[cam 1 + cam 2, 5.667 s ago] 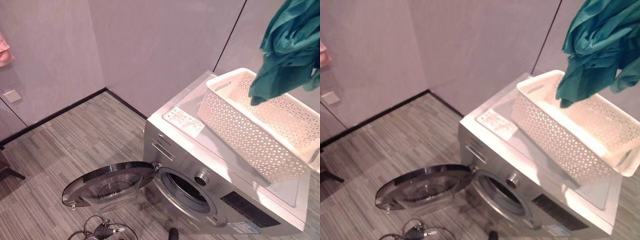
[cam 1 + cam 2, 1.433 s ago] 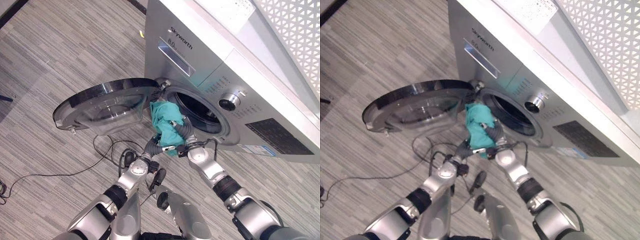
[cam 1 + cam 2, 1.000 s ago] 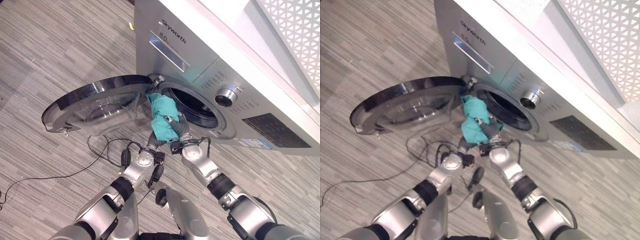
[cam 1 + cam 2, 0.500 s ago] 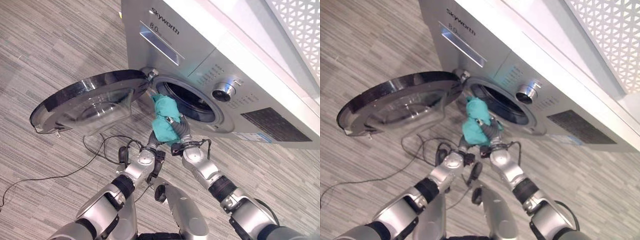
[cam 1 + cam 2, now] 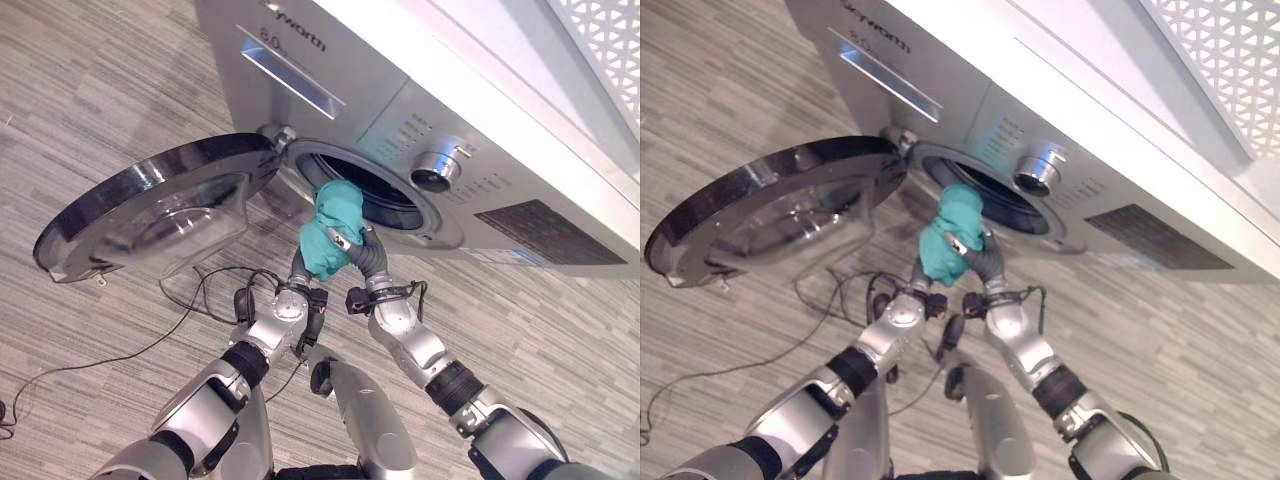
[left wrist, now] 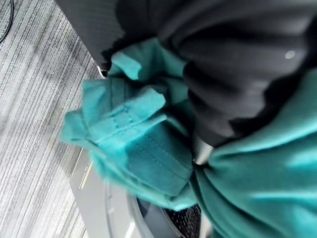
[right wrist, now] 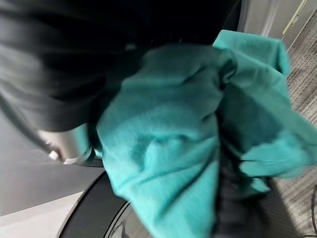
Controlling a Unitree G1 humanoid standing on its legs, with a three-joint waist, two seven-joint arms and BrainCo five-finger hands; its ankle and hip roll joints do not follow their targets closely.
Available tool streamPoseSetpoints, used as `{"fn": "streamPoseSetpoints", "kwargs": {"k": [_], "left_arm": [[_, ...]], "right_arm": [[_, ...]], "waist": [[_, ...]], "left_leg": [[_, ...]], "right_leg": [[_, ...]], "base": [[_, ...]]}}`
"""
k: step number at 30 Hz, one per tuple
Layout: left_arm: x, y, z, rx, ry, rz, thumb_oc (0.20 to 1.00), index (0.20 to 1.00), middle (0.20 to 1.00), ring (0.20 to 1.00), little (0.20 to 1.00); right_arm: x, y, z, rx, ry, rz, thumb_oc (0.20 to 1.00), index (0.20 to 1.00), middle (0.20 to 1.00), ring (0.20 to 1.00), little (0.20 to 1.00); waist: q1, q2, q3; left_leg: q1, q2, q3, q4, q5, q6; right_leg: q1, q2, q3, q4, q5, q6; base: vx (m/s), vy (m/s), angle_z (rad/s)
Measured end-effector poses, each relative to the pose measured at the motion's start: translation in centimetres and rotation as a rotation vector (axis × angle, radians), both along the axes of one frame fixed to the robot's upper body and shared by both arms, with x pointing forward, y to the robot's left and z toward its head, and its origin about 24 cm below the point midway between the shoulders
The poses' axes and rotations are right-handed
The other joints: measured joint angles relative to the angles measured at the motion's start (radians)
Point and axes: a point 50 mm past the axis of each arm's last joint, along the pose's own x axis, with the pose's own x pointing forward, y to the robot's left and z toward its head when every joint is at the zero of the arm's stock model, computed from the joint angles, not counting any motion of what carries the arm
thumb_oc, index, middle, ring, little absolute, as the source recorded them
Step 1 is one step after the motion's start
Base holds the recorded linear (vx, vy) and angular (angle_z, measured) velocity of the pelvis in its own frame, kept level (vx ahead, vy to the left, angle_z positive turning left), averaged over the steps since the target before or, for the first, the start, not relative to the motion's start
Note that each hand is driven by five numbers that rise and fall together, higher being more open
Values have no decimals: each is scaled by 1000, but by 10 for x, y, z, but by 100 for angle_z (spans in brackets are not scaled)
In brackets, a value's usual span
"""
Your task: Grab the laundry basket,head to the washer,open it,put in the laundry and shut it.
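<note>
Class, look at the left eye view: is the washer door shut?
No. The washer door is swung wide open, and the teal garment sits at the drum opening.

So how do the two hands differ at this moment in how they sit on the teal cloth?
The left hand holds the teal cloth from below on its left side; the right hand touches it from the right, its dark cover alongside the bundle. In the head views the right hand shows more fully, while the left hand is largely hidden behind the cloth. The left hand is shut on it and the right hand is opening at the mouth of the washer, whose door stands open.
</note>
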Motion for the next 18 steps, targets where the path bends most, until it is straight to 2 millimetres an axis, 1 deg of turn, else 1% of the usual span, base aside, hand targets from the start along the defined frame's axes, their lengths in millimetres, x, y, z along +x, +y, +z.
{"fn": "streamPoseSetpoints", "kwargs": {"k": [1, 3, 4, 5, 6, 8, 9, 10, 11, 12, 14, 15, 17, 18], "left_arm": [[1, 2, 2, -5, -6, 13, 200, 200, 200, 200, 200], [3, 5, 5, -21, -23, 26, 200, 200, 200, 200, 200], [5, 9, 9, -46, -43, 45, 200, 200, 200, 200, 200], [7, 10, 12, -55, -51, 55, 200, 200, 200, 200, 200], [9, 12, 16, -67, -62, 66, 200, 200, 200, 200, 200], [14, 17, 25, -77, -91, 84, 200, 200, 200, 200, 200], [18, 25, 33, -89, -119, 107, 200, 200, 200, 200, 200], [20, 27, 36, -90, -127, 114, 200, 200, 200, 200, 200], [24, 31, 42, -99, -142, 135, 200, 200, 200, 200, 200], [26, 34, 45, -102, -148, 149, 200, 200, 200, 200, 200], [28, 45, 47, -83, -162, 183, 200, 200, 200, 200, 200], [27, 49, 47, -80, -166, 191, 200, 200, 200, 200, 200], [24, 56, 48, -102, -186, 227, 200, 200, 200, 200, 200], [24, 56, 49, -109, -191, 230, 200, 200, 200, 200, 200]], "right_arm": [[-9, -4, -11, 20, 24, 3, 1000, 1000, 1000, 1000, 1000], [-20, -10, -26, 35, 68, -1, 1000, 1000, 1000, 1000, 1000], [-34, -18, -47, 49, 147, -6, 1000, 1000, 1000, 1000, 1000], [-38, -22, -54, 49, 176, -8, 1000, 1000, 1000, 1000, 1000], [-48, -29, -67, 48, 229, -9, 1000, 1000, 1000, 1000, 1000], [-63, -39, -83, 40, 295, -8, 1000, 1000, 1000, 1000, 1000], [-73, -50, -88, 15, 317, 15, 1000, 1000, 1000, 1000, 1000], [-80, -58, -91, -9, 325, 25, 1000, 1000, 1000, 1000, 1000], [-91, -75, -98, -67, 357, 26, 1000, 1000, 1000, 1000, 1000], [-98, -86, -103, -117, 377, 25, 1000, 1000, 1000, 1000, 1000], [-116, -114, -115, -243, 430, -12, 1000, 1000, 1000, 1000, 1000], [-125, -125, -121, -299, 456, -34, 1000, 1000, 1000, 1000, 1000], [-141, -150, -138, -383, 559, -139, 1000, 1000, 1000, 1000, 1000], [-142, -154, -142, -396, 575, -165, 1000, 1000, 1000, 1000, 1000]], "waist": [[-21, -1, 0], [-39, -2, -1], [-59, -2, -1], [-62, -2, -1], [-70, -3, -2], [-94, -4, -2], [-112, -6, -2], [-115, -7, -2], [-123, -8, -3], [-133, -8, -4], [-147, -10, -4], [-154, -9, -5], [-165, -9, -5], [-169, -9, -5]], "left_leg": [[1, 0, 9, 0, -4, 6], [1, 0, 22, 0, -6, 9], [0, 0, 31, 0, -9, 14], [-1, 0, 36, 0, -11, 16], [-2, 0, 44, -1, -11, 16], [-7, 1, 48, 1, -11, 17], [-17, 2, 48, 1, -10, 19], [-22, 2, 50, 0, -8, 20], [-31, 1, 50, 3, -7, 22], [-32, 0, 49, -1, -3, 28], [-31, 1, 49, -4, -1, 28], [-33, 0, 49, -3, -2, 28], [-47, 0, 51, -3, -1, 28], [-56, 0, 51, -3, -1, 27]], "right_leg": [[-3, -2, 3, 2, 2, 2], [-7, -4, 11, 2, 6, 7], [-12, -6, 22, 2, 9, 9], [-15, -7, 23, 2, 10, 11], [-20, -8, 27, 2, 11, 12], [-26, -9, 29, -1, 15, 15], [-34, -8, 28, -4, 20, 19], [-40, -8, 29, -4, 21, 19], [-46, -9, 29, -8, 22, 19], [-47, -9, 27, -10, 25, 19], [-47, -9, 27, -11, 29, 23], [-48, -9, 25, -12, 29, 24], [-62, -9, 26, -15, 30, 25], [-69, -9, 26, -15, 30, 25]], "base": [[-25, 104, -14], [-21, 90, -16], [-11, 45, -20], [-9, 32, -22], [-9, 29, -15], [-4, 31, -8], [13, 13, -3], [0, 0, 0], [0, 0, 0], [0, 0, 0], [0, 0, 0], [0, 0, 0], [0, 0, 0], [-7, 8, -3]]}}
